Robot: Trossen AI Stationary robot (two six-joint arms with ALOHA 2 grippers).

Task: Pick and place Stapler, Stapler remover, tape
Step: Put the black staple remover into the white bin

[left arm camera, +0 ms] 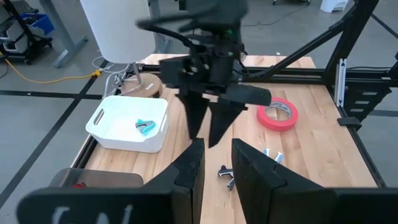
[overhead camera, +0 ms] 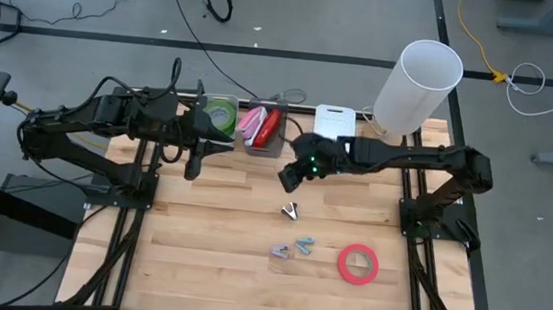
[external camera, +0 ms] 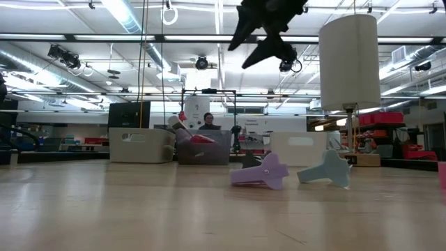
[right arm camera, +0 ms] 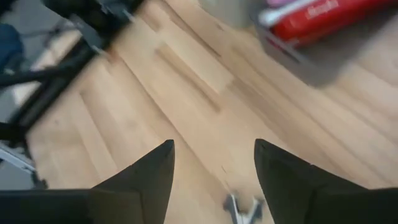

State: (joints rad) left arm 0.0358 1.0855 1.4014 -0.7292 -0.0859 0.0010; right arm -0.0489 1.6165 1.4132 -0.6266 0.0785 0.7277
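My right gripper (overhead camera: 286,179) hangs open and empty above the table's middle, over a dark metal staple remover (overhead camera: 292,211) that lies on the wood. The remover also shows between the fingers in the right wrist view (right arm camera: 244,208). A purple staple remover (overhead camera: 280,251) and a blue one (overhead camera: 305,244) lie nearer the front. A red-pink tape roll (overhead camera: 357,264) lies flat at the front right. My left gripper (overhead camera: 219,150) is nearly closed and empty near the far left, beside the bins. Green tape (overhead camera: 224,116) sits in a bin, and a red stapler (overhead camera: 269,126) sits in a grey bin.
Three bins stand along the far edge: one with green tape, a grey one (overhead camera: 263,142) with staplers, and a white one (overhead camera: 335,120) that holds a blue staple remover (left arm camera: 146,126). A tall white cylinder (overhead camera: 418,87) stands at the far right corner. A person (external camera: 207,121) shows beyond the table.
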